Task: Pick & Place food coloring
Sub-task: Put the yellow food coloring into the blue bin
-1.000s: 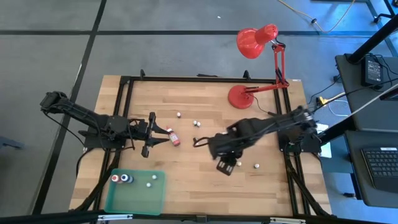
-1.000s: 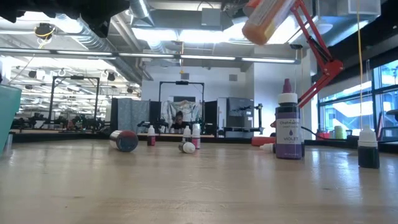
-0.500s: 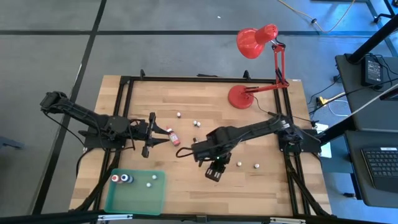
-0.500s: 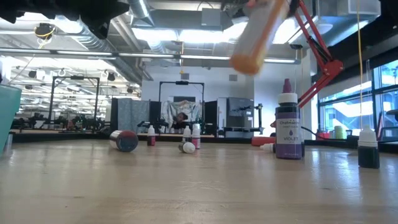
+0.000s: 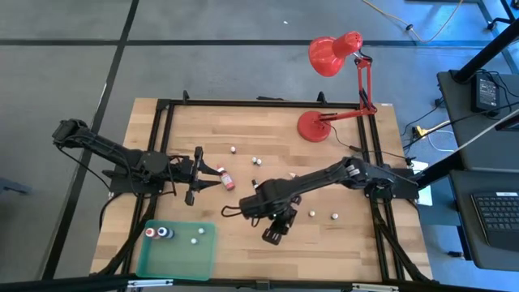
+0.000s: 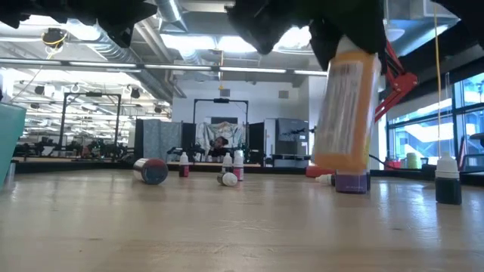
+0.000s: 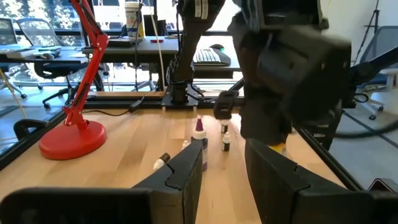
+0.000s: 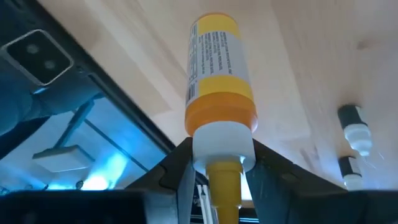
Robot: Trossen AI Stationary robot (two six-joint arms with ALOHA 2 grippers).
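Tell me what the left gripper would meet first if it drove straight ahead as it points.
Most likely the red bottle lying just beyond the left gripper. It may sit slightly off that line; then the upright violet bottle comes first.

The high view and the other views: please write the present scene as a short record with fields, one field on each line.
right gripper: shut on the orange bottle, gripping its white cap, above the middle of the table
left gripper: empty, beside a red bottle lying on its side
green tray: front left corner, two upright bottles and two small white ones inside
loose bottles: several scattered on the wood
red lamp: far right corner
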